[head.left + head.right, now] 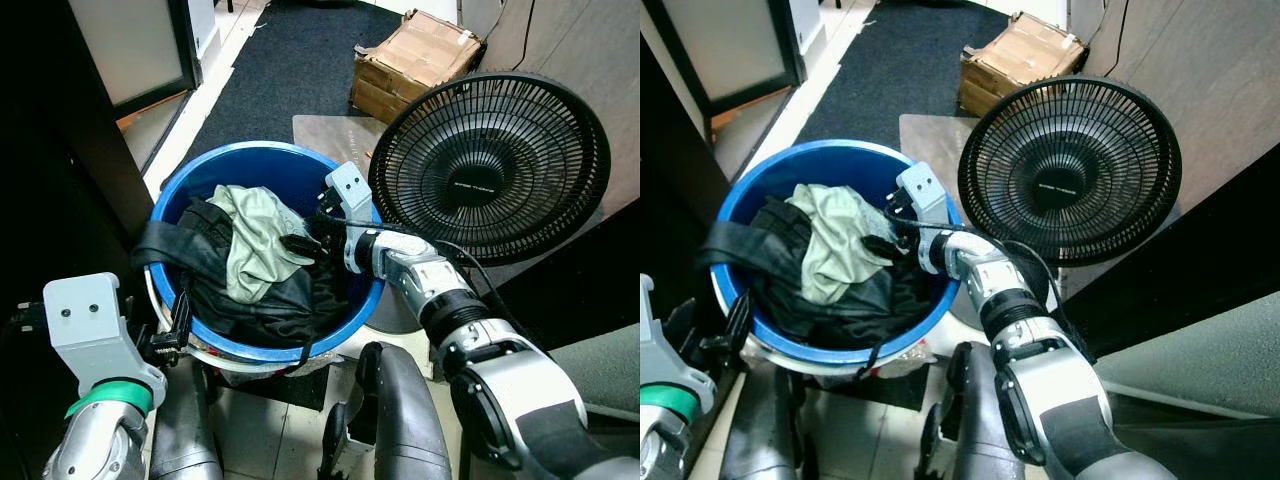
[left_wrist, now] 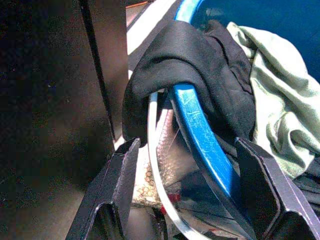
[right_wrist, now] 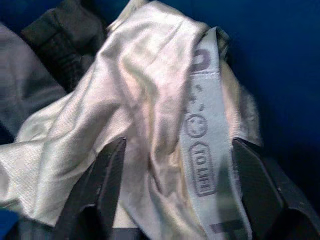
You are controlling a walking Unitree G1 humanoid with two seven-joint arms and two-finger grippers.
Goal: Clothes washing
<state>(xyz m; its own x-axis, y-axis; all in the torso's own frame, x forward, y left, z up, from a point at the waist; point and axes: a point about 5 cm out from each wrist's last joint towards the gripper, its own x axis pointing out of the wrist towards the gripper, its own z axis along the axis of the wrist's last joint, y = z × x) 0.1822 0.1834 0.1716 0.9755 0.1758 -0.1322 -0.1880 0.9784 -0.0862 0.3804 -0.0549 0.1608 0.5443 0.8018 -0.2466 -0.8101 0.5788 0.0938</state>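
Pale green garment [image 1: 255, 240] lies atop dark clothes [image 1: 265, 295] inside blue tub [image 1: 205, 165]. Right gripper [image 1: 303, 245] inside tub, fingers wide, garment directly between and beneath; nearer arm. Left gripper [image 2: 192, 200] wide, straddling tub's near rim, holding nothing.

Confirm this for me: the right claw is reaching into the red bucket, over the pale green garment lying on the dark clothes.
Wrong on one point: the bucket is blue, not red, as the left eye view shows. The rest holds: the right claw reaches into it over the pale green garment lying on the dark clothes.
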